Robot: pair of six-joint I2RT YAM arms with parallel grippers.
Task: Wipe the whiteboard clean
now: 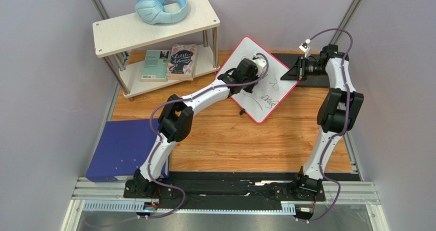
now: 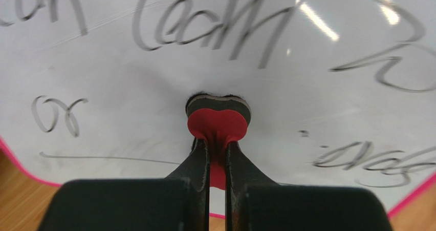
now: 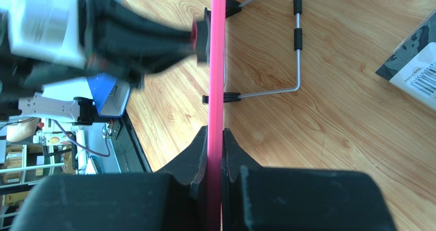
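- Your whiteboard sits toward the far middle of the wooden table, turned corner-on to the arms, with black handwriting on it.
- Only the left wrist view shows you the writing up close. It also shows the left gripper clamped tight on a red eraser, whose dark pad presses on the board.
- Only the right wrist view shows you the board edge-on. There the right gripper is closed on its pink rim, with a wire stand on the board's other side.
- Only the top view shows you the surroundings: a shelf at far left with blue headphones on top and books below, and a blue binder at near left.
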